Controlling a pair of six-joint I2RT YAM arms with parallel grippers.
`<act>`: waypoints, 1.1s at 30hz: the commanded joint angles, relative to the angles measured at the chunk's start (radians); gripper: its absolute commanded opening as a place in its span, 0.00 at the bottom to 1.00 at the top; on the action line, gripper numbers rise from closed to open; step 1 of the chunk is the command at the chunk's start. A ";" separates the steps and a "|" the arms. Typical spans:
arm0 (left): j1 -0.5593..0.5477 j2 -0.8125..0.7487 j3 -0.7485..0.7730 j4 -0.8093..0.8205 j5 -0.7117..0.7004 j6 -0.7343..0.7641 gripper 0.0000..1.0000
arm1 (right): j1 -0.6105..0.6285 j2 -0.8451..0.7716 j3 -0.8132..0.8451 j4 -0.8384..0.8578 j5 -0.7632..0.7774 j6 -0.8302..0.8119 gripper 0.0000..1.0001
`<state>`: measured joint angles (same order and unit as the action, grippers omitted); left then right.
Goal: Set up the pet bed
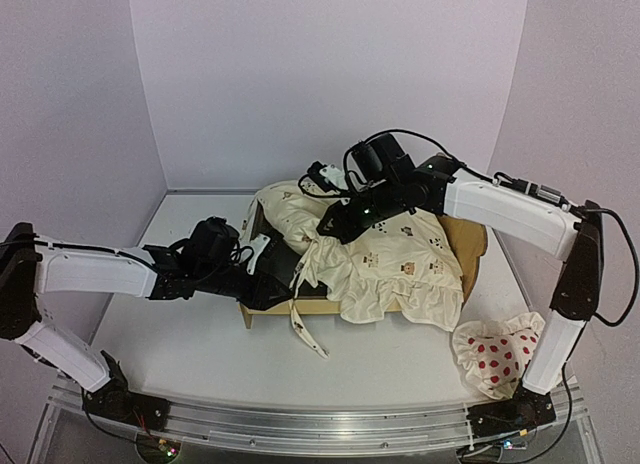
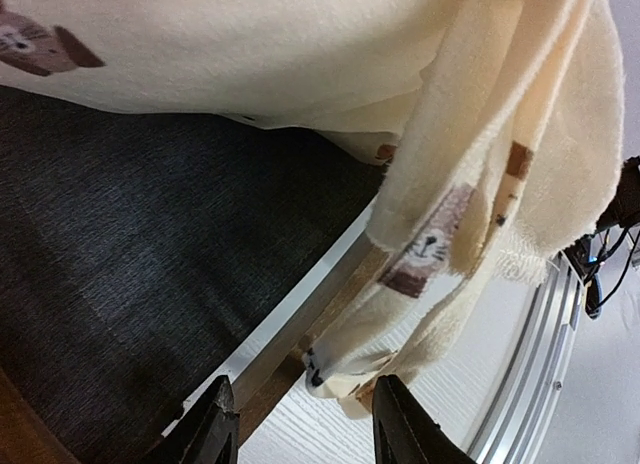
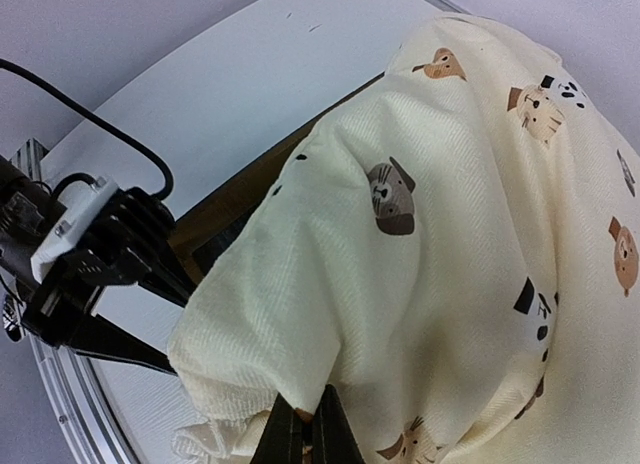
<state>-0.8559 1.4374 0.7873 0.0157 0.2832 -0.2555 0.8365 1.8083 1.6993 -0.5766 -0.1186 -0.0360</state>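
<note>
We judge the setup about halfway. At the left end of the pet bed (image 1: 290, 310), which stands in the middle of the table (image 1: 180, 334), the dark felt base (image 2: 120, 264) lies bare, and the low front rail (image 2: 300, 329) is uncovered. Further right, the cream cover (image 1: 400, 259) with its small animal prints lies bunched over the middle and right of the frame. Part of it is raised off the bed and its ruffled edge spills over the front rail onto the table. The tan headboard (image 1: 470, 239) shows past the cover at the right end. The red-dotted pillow (image 1: 495, 354) lies on the table right beside the bed's front right corner, near the base of the right arm. So the frame is in place, while the cover has yet to be spread flat over the base and the pillow has yet to go in.

Now the jaws. The left gripper (image 2: 305, 434) sits low at the left end of the bed, its fingers set moderately apart over the front rail. A hanging corner of the cover dangles just ahead of them. We see nothing clamped between them, though we cannot tell whether the tips touch the rail. The right gripper (image 3: 308, 436) is above the middle of the bed with its fingers pinched tight on a fold of the cover, holding that fold up so the cloth drapes down from it.
</note>
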 commanded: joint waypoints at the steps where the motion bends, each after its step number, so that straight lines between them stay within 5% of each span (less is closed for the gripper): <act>1: -0.028 0.034 0.067 0.045 -0.016 0.031 0.47 | -0.015 -0.056 -0.001 0.011 -0.011 -0.012 0.00; 7: -0.037 0.071 0.079 0.065 -0.054 0.038 0.44 | -0.019 -0.064 -0.008 0.011 -0.015 -0.010 0.00; 17: -0.052 0.143 0.179 0.057 -0.124 0.030 0.00 | -0.019 -0.091 -0.033 0.011 -0.006 -0.002 0.00; 33: -0.088 0.036 0.415 -0.126 -0.337 0.075 0.00 | -0.018 -0.149 -0.090 0.011 -0.014 0.005 0.00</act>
<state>-0.9436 1.5189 1.1408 -0.0889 0.0059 -0.2050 0.8228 1.7077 1.6197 -0.5669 -0.1207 -0.0368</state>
